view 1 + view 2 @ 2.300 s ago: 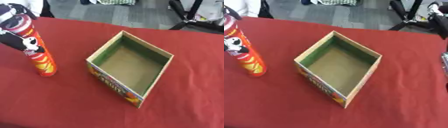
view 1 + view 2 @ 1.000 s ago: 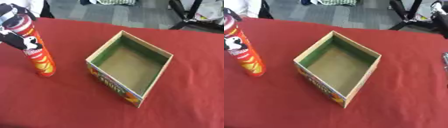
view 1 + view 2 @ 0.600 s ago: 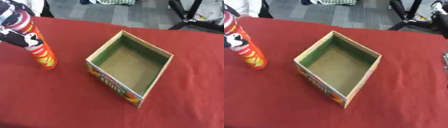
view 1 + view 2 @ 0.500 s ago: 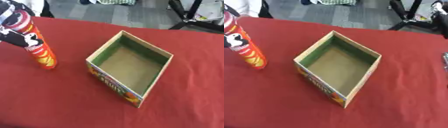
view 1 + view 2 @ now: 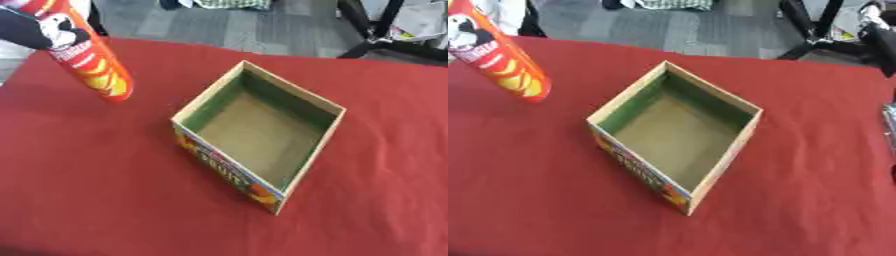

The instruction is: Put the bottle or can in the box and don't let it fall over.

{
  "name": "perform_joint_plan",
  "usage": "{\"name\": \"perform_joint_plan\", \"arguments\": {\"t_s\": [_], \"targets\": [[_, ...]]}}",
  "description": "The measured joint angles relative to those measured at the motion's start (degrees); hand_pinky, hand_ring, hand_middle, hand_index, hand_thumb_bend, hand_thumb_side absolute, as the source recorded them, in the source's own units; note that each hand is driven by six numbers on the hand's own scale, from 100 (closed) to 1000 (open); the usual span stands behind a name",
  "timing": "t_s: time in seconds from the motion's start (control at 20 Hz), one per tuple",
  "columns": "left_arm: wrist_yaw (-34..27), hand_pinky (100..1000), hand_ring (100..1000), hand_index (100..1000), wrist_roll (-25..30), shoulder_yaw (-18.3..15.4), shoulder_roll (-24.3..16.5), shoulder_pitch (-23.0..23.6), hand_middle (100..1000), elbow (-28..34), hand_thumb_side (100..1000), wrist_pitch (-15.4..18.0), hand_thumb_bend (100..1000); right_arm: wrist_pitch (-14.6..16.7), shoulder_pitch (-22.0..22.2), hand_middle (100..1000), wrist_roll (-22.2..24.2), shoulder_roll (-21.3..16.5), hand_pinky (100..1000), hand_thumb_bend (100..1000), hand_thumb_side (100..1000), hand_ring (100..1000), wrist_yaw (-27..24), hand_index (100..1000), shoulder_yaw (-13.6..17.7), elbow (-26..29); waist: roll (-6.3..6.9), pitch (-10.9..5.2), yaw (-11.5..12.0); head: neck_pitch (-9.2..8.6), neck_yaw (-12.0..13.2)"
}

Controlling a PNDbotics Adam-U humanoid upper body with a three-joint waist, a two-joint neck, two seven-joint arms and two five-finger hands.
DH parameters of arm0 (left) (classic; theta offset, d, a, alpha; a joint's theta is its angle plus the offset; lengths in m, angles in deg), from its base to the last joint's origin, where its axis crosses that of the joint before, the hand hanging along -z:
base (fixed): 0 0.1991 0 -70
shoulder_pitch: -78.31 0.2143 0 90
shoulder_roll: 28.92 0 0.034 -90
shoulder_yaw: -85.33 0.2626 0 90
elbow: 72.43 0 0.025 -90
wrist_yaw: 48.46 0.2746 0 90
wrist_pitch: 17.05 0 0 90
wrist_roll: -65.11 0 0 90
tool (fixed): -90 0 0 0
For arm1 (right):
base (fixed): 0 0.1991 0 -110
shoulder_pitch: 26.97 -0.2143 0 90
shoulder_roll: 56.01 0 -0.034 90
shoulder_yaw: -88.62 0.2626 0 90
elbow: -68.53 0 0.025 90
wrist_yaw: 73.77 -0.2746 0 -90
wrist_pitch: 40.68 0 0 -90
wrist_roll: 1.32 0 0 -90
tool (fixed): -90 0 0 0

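Moved: can (image 5: 87,60) is sitting higher and further back than a second ago, when its base was down on the cloth; now its bottom end looks to be hanging just clear of it.
Can: red chip tube with yellow flames near the base and a cartoon face higher up, leaning with its top toward the far left corner, lower end pointing toward the box.
Where it is: at the far left of the worktop (image 5: 105,190), well left of the box and still outside it.
Left hand: black left hand (image 5: 31,32) is coming in from the upper left corner, its fingers (image 5: 61,35) wrapping round the upper part of the can, over the face.
Box: open cardboard box (image 5: 677,127) is sitting corner-on in the middle, green inner walls, plain brown floor, colourful print on the near outer side, nothing inside.
Worktop: covered in a red cloth.
Right hand: only a dark bit (image 5: 890,125) is peeking in at the right edge of the right eye view; can't tell what its fingers are doing.
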Motion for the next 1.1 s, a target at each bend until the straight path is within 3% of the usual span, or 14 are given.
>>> {"name": "perform_joint_plan", "arguments": {"t_s": [0.55, 1.1], "targets": [[-1.6, 312, 314, 107, 3.7, 2.7, 9.5, -9.0, 258, 3.4, 100, -0.2, 259, 0.0, -0.1, 735, 0.3, 0.2, 558, 100, 569, 724, 0.0, 662, 0.0, 0.0, 0.0, -0.66, -0.3, 0.61, -0.4], [0.2, 310, 318, 110, 8.2, 6.8, 21.9, -11.8, 263, 3.7, 100, 0.9, 244, 0.2, -0.5, 735, -0.7, 0.8, 558, 100, 567, 724, 0.1, 661, 0.4, 0.1, 0.21, -0.57, -1.0, 0.8, -1.0]]}}
